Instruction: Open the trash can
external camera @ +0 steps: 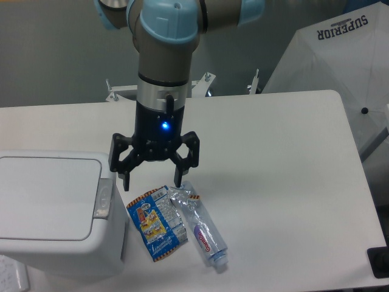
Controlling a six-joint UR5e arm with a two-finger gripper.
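You have a white table (285,182) filling most of the view, with a grey wall behind it and a white umbrella-like canopy (340,55) printed "SUPERIOR" at the upper right. On the table's left side, running off the left edge of the picture, sits the trash can (58,243), a boxy white plastic bin with rounded corners; its flat rectangular lid (48,198) lies down flat and shut, and the grey push-button strip (102,201) sits on the rim along the lid's right edge. Your UR5e arm (165,42) comes down from the top centre, with light blue caps on its joints and a silver and black wrist showing a small blue light. Below it the gripper (152,182) hangs pointing down with its two black fingers spread wide and nothing between them; the left finger tip is just above and to the right of the button strip, near the bin's right rim, and the right finger tip is over the top end of the bottle. You can see a crushed clear plastic bottle (200,228) lying on the table just right of the bin, slanting down to the right with its cap end toward the table's front edge. Touching its left side lies a blue snack wrapper (152,225) with yellow and red print, between the bottle and the bin's wall.
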